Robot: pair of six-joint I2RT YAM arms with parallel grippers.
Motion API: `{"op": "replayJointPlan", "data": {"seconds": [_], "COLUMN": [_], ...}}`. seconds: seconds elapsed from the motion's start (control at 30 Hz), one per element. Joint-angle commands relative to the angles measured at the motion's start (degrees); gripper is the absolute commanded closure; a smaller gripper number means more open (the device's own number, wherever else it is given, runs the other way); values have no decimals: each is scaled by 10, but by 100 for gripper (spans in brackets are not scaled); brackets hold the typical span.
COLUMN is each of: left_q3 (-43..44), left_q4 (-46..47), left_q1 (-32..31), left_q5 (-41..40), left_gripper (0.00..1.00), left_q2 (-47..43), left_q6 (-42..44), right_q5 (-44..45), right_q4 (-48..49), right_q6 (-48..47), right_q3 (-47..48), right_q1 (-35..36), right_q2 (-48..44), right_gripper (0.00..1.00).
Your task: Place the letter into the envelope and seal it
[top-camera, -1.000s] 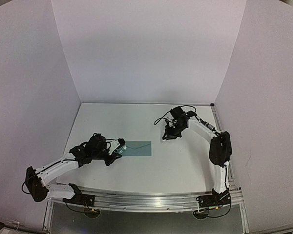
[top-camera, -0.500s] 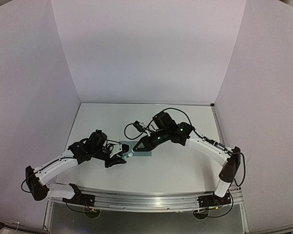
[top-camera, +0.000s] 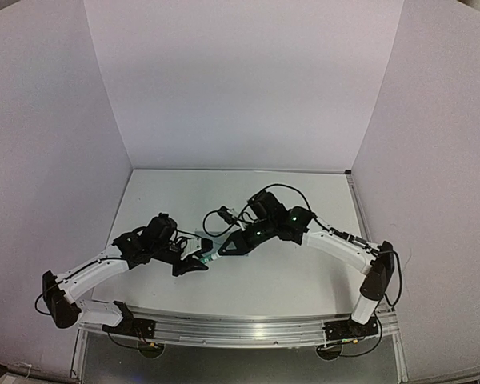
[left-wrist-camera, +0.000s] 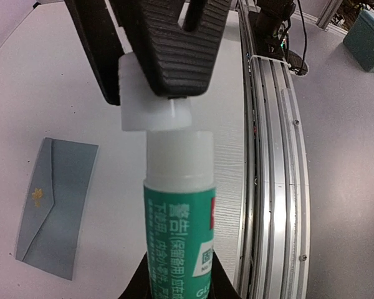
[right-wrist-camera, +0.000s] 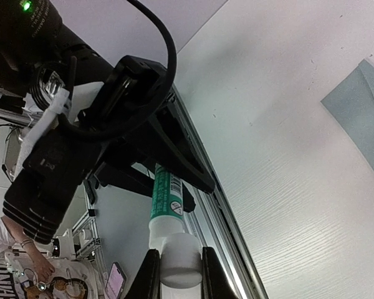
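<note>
My left gripper (left-wrist-camera: 177,283) is shut on the green body of a glue stick (left-wrist-camera: 177,218), holding it above the table. My right gripper (right-wrist-camera: 177,277) is shut on the stick's white cap (right-wrist-camera: 179,265), which sits against the stick's white top end. From above, both grippers meet mid-table, left gripper (top-camera: 197,262) and right gripper (top-camera: 222,249). The teal envelope (left-wrist-camera: 56,205) lies flat with its triangular flap down, a small gold mark on it. Two corners of the envelope (right-wrist-camera: 361,118) show in the right wrist view. The letter is out of view.
The aluminium rail (top-camera: 240,328) carrying both arm bases runs along the table's near edge. White walls (top-camera: 240,96) close the table on the left, back and right. The right arm's cable (top-camera: 216,216) loops over the table near the envelope.
The right arm has swung from the back right across to the left gripper, over the envelope. The left gripper with the glue stick has shifted slightly toward the front.
</note>
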Motion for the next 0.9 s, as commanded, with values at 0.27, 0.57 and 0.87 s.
{"op": "replayJointPlan", "data": {"seconds": [0.27, 0.57, 0.87], "left_q3": [25, 25, 29], "left_q4": [24, 35, 24], "left_q1": [-2, -2, -2], "left_q5": [12, 2, -7], "left_gripper": [100, 100, 100], "left_q2": [-1, -4, -5], "left_q6": [-7, -14, 1], "right_q5": [-10, -21, 8], "right_q4": [38, 56, 38], "right_q6": [9, 14, 0], "right_q3": [-7, -5, -32], "right_q1": [7, 7, 6], "right_q2": [-24, -10, -38], "right_gripper": [100, 100, 100]}}
